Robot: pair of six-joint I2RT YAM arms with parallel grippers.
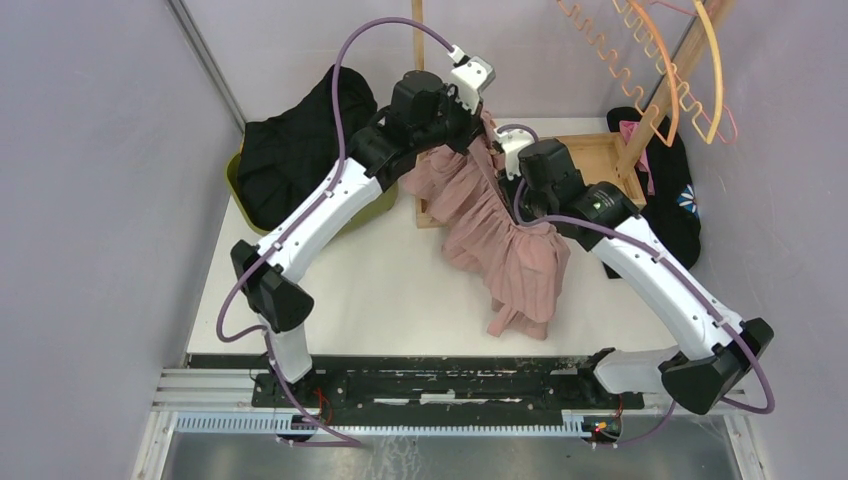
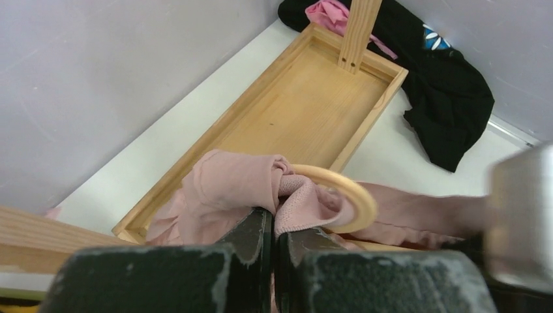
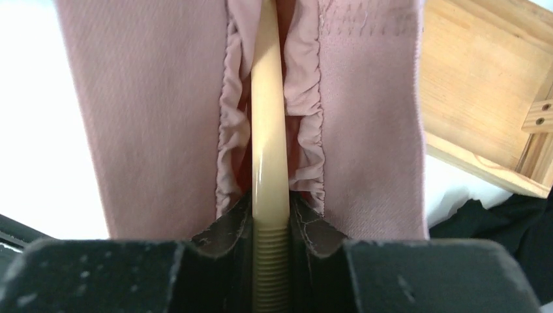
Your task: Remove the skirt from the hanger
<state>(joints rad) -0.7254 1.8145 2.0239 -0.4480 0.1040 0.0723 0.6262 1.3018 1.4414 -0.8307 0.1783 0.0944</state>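
Observation:
The pink pleated skirt [image 1: 500, 240] hangs between both arms, its hem trailing on the white table. In the left wrist view my left gripper [image 2: 274, 218] is shut on a fold of the skirt's waistband [image 2: 241, 186], right beside the curved end of the cream hanger [image 2: 355, 195]. In the right wrist view my right gripper [image 3: 270, 208] is shut on the cream hanger [image 3: 269, 130] at its ribbed section, with the skirt [image 3: 150, 117] draped on both sides of the bar. From above, the two grippers sit close together at the skirt's top, over the wooden tray.
A wooden tray [image 2: 306, 98] with an upright post [image 2: 358, 29] lies at the back. Orange hangers [image 1: 660, 70] hang on the rack at the top right. Black clothes fill a green bin [image 1: 290, 150] at the left; another black garment [image 1: 670, 190] lies at the right.

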